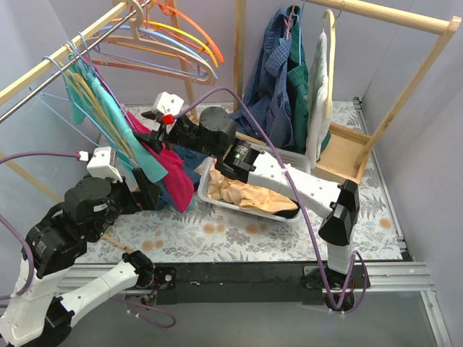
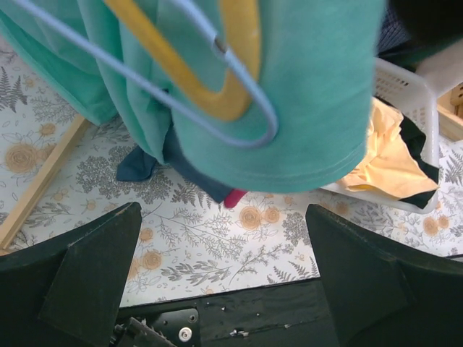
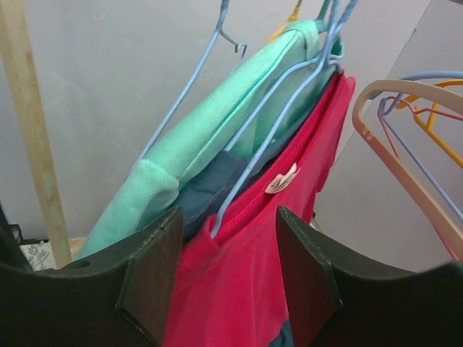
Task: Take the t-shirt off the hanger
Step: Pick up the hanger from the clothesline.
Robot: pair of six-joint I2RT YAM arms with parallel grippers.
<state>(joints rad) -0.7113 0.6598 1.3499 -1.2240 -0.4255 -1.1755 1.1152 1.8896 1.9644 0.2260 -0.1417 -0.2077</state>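
Observation:
A red t-shirt (image 1: pixel 176 178) hangs on a blue wire hanger (image 3: pixel 278 126) at the left rack, behind teal shirts (image 1: pixel 116 123) and a navy garment (image 3: pixel 210 191). My right gripper (image 1: pixel 150 137) reaches in at the rack; in the right wrist view it (image 3: pixel 228 278) is open, its fingers (image 3: pixel 148 278) standing on either side of the red t-shirt (image 3: pixel 246 289) just below its collar. My left gripper (image 2: pixel 224 275) is open and empty, low under the hem of a teal shirt (image 2: pixel 311 108). A tip of the red t-shirt (image 2: pixel 235 196) shows below that hem.
A white basket (image 1: pixel 213 196) with yellow cloth (image 1: pixel 249 194) sits mid-table, right of the shirts. Empty hangers (image 1: pixel 181 43) hang on the wooden rail (image 1: pixel 51 61). A second rack at the back holds blue and green garments (image 1: pixel 278 79). A yellow hanger (image 2: pixel 217 94) hangs bare in front of the teal shirt.

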